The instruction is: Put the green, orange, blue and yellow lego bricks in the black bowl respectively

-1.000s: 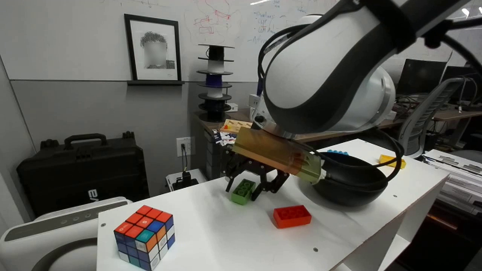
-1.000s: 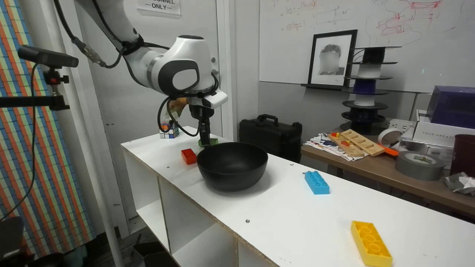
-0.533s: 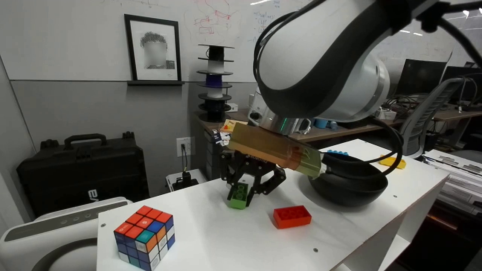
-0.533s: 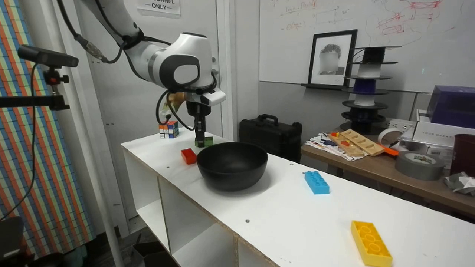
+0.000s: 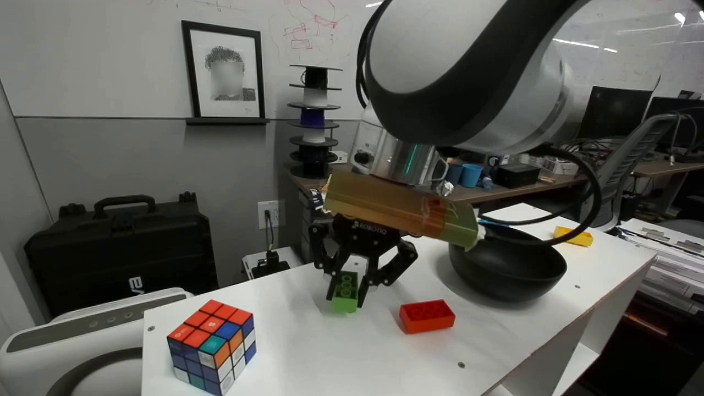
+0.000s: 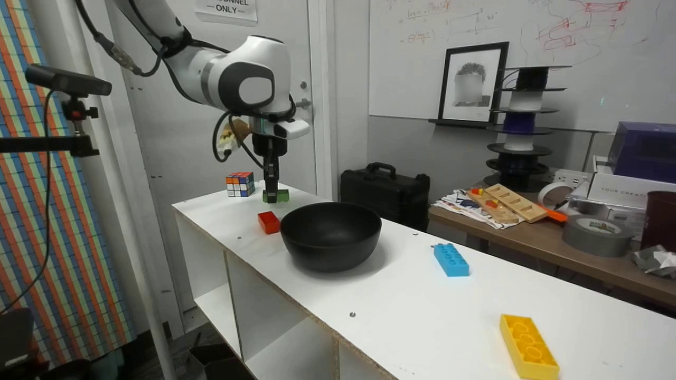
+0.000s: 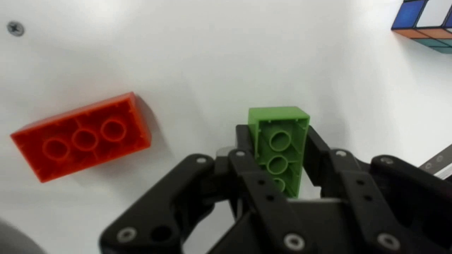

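In my wrist view, right of centre, I have the jaws clamped on the green rectangular plastic brick (image 7: 282, 153); the red-orange rectangular plastic brick (image 7: 83, 138) lies at left. In one exterior view "ROBOTIQ" is legible on the black housing (image 5: 366, 234) above them. In an exterior view I read "ONLY" on the white paper sign (image 6: 227, 10) at upper left; the round black bowl (image 6: 331, 258) sits near centre, the blue rectangular plastic brick (image 6: 451, 260) to its right, the yellow rectangular plastic brick (image 6: 528, 347) at lower right.

Gripper (image 5: 346, 298) pinching green brick (image 5: 344, 306), contact with white shelf top (image 5: 330, 357) unclear, red brick (image 5: 427, 317) nearby toward right edge, black bowl (image 5: 509, 275) upright beyond it, yellow brick (image 5: 573, 237) by far edge, puzzle cube (image 5: 212, 346) near left corner
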Robot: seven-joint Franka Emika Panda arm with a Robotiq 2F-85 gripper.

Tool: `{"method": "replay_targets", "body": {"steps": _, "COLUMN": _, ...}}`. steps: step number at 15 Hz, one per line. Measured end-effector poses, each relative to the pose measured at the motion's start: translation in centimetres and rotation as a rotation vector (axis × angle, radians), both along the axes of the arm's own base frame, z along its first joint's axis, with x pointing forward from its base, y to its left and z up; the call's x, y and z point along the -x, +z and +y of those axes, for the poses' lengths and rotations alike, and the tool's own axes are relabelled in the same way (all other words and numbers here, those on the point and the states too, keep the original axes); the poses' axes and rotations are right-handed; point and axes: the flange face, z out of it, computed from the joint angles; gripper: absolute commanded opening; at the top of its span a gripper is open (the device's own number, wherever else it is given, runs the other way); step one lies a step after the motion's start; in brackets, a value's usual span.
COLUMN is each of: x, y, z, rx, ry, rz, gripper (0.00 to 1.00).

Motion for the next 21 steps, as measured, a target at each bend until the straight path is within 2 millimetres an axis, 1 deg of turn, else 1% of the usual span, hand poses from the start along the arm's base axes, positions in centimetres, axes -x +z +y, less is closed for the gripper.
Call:
{"method": "replay_targets", "body": {"steps": 2, "x": 0.2, "y": 2.2, "z": 0.0, "rx": 0.022, "ry": 0.025, "rz": -0.021, "gripper": 0.13}}
{"method": "replay_targets", "body": {"steps": 3, "x": 0.4, "y": 3.6, "z": -0.2, "rx": 0.037, "ry": 0.035, "rz": -0.035, "gripper": 0.13}}
{"method": "replay_targets", "body": {"steps": 5, "x": 0.8, "y": 6.5, "z": -1.0, "rx": 0.065, "ry": 0.047, "rz": -0.072, "gripper": 0.13}}
{"method": "replay_targets", "body": {"steps": 8, "x": 1.4, "y": 10.3, "z": -3.6, "rx": 0.106, "ry": 0.047, "rz": -0.124, "gripper": 0.13}}
{"method": "replay_targets", "body": {"steps": 11, "x": 2.2, "y": 13.0, "z": -7.5, "rx": 0.120, "ry": 0.003, "rz": -0.145, "gripper": 0.13}}
{"method": "replay_targets", "body": {"steps": 13, "x": 2.6, "y": 13.9, "z": -10.6, "rx": 0.132, "ry": -0.037, "rz": -0.147, "gripper": 0.13}}
{"method": "replay_targets", "body": {"steps": 15, "x": 2.7, "y": 14.1, "z": -14.0, "rx": 0.148, "ry": -0.080, "rz": -0.136, "gripper": 0.13}}
{"method": "replay_targets", "body": {"steps": 18, "x": 2.4, "y": 13.3, "z": -18.7, "rx": 0.174, "ry": -0.132, "rz": -0.111, "gripper": 0.13}}
{"method": "replay_targets", "body": {"steps": 21, "x": 2.4, "y": 11.9, "z": -22.5, "rx": 0.200, "ry": -0.154, "rz": -0.063, "gripper": 0.15}}
